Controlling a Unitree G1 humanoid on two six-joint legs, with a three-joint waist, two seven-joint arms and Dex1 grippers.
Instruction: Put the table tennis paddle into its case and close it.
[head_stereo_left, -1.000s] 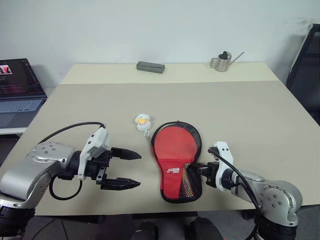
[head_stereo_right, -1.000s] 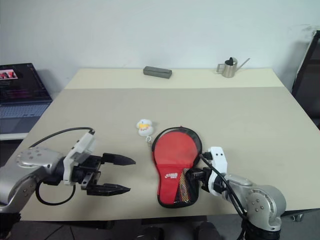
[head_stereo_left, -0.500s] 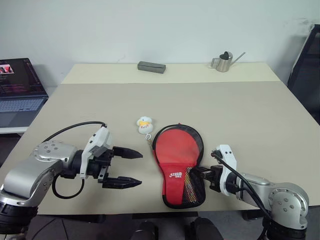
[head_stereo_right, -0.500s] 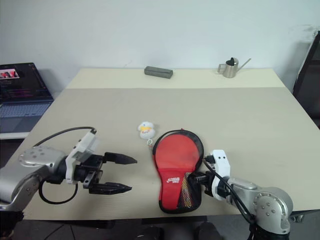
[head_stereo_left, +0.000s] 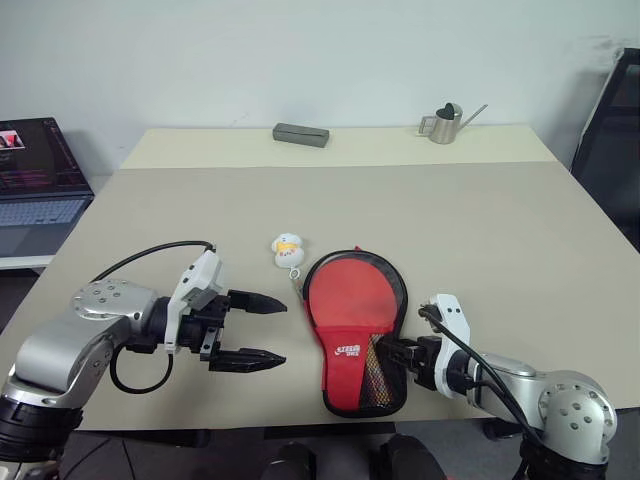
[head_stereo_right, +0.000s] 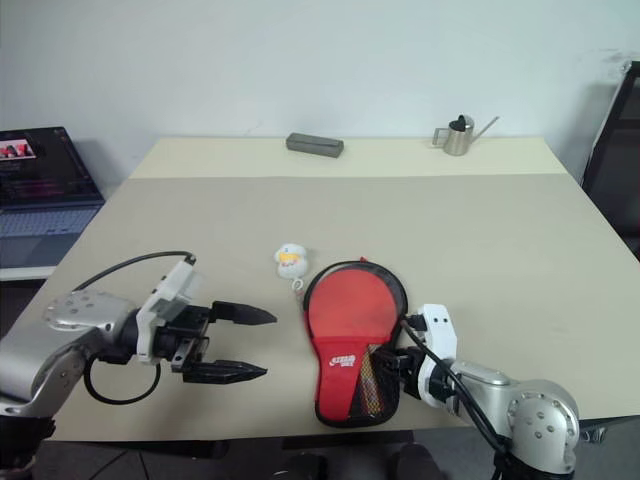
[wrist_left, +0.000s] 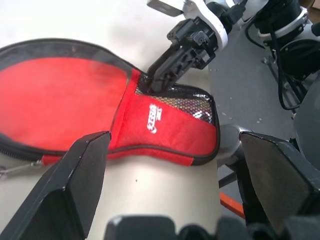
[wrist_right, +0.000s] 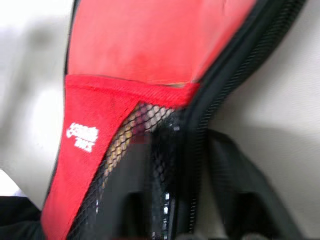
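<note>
A plain office or lab room: a bare white wall (head_stereo_left: 300, 50), a wide beige table (head_stereo_left: 350, 190), an open laptop (head_stereo_left: 35, 175) on a side desk, and a small metal watering can (head_stereo_left: 445, 123).

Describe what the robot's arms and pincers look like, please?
Both arms are rounded silver-grey metal shells. Each ends in a white wrist block and two black pointed fingers: left gripper, right gripper. A loose black cable loops along each arm.

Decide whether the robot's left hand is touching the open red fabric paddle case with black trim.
Apart. In the left eye view, bare table separates the open left hand from the red fabric case.
</note>
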